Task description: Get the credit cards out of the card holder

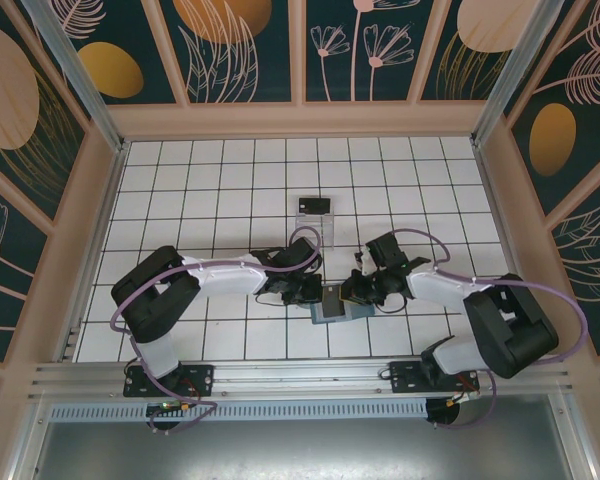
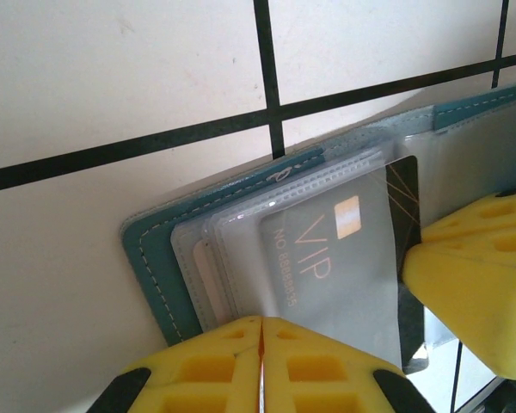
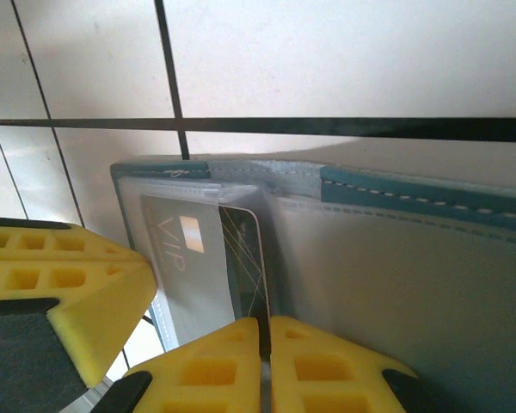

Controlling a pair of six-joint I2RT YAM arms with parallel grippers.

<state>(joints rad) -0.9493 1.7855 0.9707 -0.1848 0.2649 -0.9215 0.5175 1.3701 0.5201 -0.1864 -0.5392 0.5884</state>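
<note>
Holder (image 1: pixel 330 308) lies open and flat on the tabletop (image 1: pixel 210 170), near the front edge, between the two arms. The clear tray (image 1: pixel 320 232) sits farther back, apart from it.

Left hand (image 2: pixel 262 340): fingers pressed together, only a hairline slit between them, apparently pinching the near edge of the clear sleeve (image 2: pixel 327 258).

Right hand (image 3: pixel 264 344): narrow as well, fingers meeting on the bottom edge of the dark card (image 3: pixel 245 258). That card is part way out of the sleeve. Its VIP face is under plastic and a bare dark strip is exposed toward the fold.

Pale card (image 2: pixel 205 271): a faint pinkish shape in a pocket behind, fully seated.

Step in hand, as I read it: drawing the dark card out.

- Pull in line with the pocket mouth and flat to the holder, not upward, or the card will bind.
- Left hand should keep the sleeve anchored so the holder does not drag along.
- The grip is on a thin edge, so go slowly. If the card slips, re-pinch deeper on the bare strip.
</note>
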